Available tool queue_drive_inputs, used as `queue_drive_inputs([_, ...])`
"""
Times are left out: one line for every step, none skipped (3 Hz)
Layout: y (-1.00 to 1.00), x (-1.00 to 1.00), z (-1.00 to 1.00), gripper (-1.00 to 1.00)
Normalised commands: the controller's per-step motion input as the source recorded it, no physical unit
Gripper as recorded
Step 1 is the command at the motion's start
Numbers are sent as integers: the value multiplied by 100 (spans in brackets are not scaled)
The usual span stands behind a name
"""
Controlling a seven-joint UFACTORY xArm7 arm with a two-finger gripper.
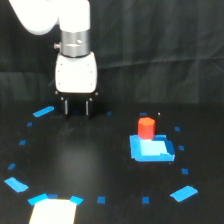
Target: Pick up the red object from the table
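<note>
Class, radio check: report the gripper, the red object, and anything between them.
Gripper open, empty, fingers above the table. Red object upright on the blue pad, off to the exterior view's right. Nothing between them.

The white arm comes down from the top edge of the exterior view, its wrist vertical. The hand (76, 106) points straight down, its two short dark fingers (65, 106) parted with a clear gap between them, holding nothing.
</note>
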Motion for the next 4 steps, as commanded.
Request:
queue_drive_inputs([-29,100,-98,100])
queue_drive_inputs([-13,99,-37,99])
queue_drive_inputs([-18,100,-48,19])
queue_drive_inputs([-18,100,19,100])
